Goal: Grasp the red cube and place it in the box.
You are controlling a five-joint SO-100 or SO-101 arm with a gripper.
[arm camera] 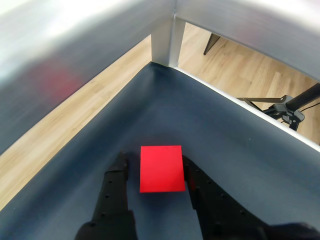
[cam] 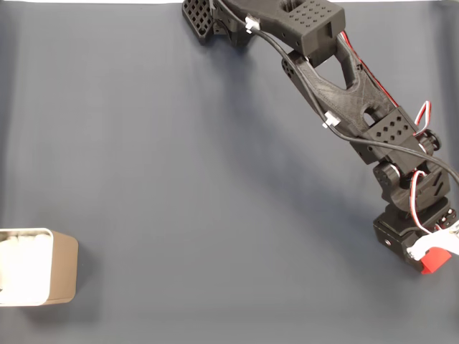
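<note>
Red cube [arm camera: 160, 169] on dark blue tabletop [arm camera: 165, 110], sits between spread jaws in wrist view, small gap each side, contact likely not made. Close evenly, centre cube, then lift. Box [cam: 36, 266] far at 9 o'clock in fixed view.

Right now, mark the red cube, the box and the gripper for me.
red cube [arm camera: 161, 169], wrist view, centre of its top face.
box [cam: 63, 266], fixed view, beige outer wall on its right side.
gripper [arm camera: 156, 167], wrist view, midway between the two black fingertips, which flank the cube.
</note>
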